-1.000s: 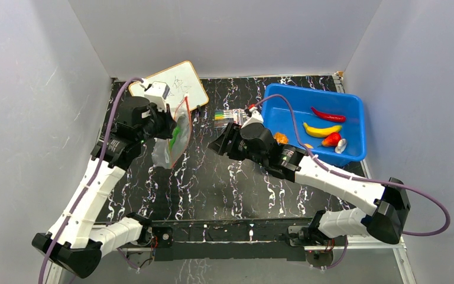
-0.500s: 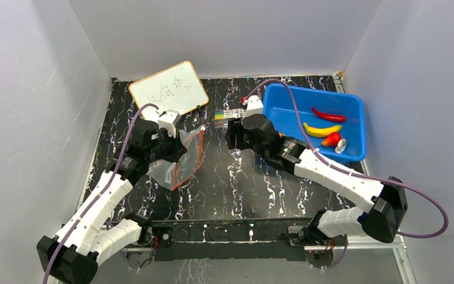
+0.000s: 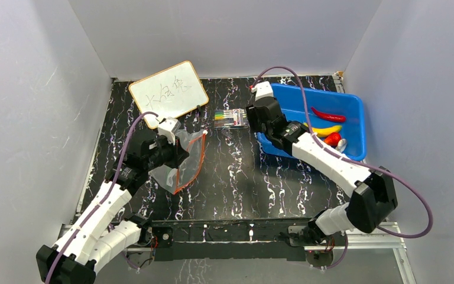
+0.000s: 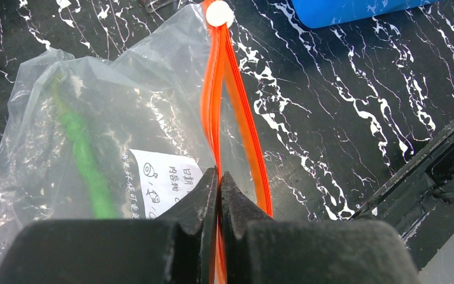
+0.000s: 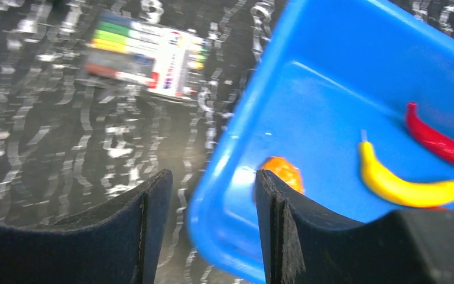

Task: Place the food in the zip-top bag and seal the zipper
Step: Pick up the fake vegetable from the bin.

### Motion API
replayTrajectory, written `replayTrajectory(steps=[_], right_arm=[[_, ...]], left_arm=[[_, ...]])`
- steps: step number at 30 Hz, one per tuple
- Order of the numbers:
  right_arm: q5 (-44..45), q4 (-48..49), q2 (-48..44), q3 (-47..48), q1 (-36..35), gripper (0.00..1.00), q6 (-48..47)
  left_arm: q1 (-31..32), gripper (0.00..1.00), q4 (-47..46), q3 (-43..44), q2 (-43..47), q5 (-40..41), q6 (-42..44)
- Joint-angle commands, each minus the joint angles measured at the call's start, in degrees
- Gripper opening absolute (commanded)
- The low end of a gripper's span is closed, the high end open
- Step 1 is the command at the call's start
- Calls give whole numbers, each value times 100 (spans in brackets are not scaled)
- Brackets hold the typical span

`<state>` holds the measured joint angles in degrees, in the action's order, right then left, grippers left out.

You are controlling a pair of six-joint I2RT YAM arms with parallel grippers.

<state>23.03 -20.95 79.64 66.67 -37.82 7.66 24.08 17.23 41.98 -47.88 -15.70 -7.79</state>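
Observation:
The zip-top bag (image 3: 184,168) lies slumped on the table, and a green pepper (image 4: 84,161) shows through its clear wall. My left gripper (image 4: 219,177) is shut on the orange zipper (image 4: 220,100) at the bag's mouth; from above, the left gripper (image 3: 176,155) sits at the bag's left side. My right gripper (image 5: 213,177) is open and empty, and it hovers over the left rim of the blue tub (image 5: 331,89). In the tub lie the orange fruit (image 5: 282,171), banana (image 5: 405,188) and red chili (image 5: 440,139). The strawberry (image 3: 332,139) and a white piece (image 3: 341,144) lie there too.
A pack of coloured markers (image 3: 232,118) lies between the bag and the blue tub (image 3: 354,106). A whiteboard (image 3: 168,92) rests at the back left. Grey walls close in the table on three sides.
My left arm has brought the bag down from hanging by the whiteboard to the table, closer to me. My right arm has swung from mid-table back to the tub's left rim.

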Motion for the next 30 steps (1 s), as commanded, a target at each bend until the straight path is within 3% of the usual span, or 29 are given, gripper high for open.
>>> replayTrajectory(steps=[1, 11, 12, 30], right_arm=[[869, 153, 306, 379, 516, 50, -1133], [1678, 1181, 1067, 406, 1564, 46, -2363], [1689, 1320, 1477, 532, 1907, 45, -2444], [1588, 2976, 2960, 336, 2887, 37, -3100]], left_arm=[[-8, 0, -194, 16, 141, -175, 103], [-8, 0, -200, -10, 314, -228, 146], [-8, 0, -223, -51, 432, -210, 151], [-4, 0, -216, -65, 537, -60, 190]])
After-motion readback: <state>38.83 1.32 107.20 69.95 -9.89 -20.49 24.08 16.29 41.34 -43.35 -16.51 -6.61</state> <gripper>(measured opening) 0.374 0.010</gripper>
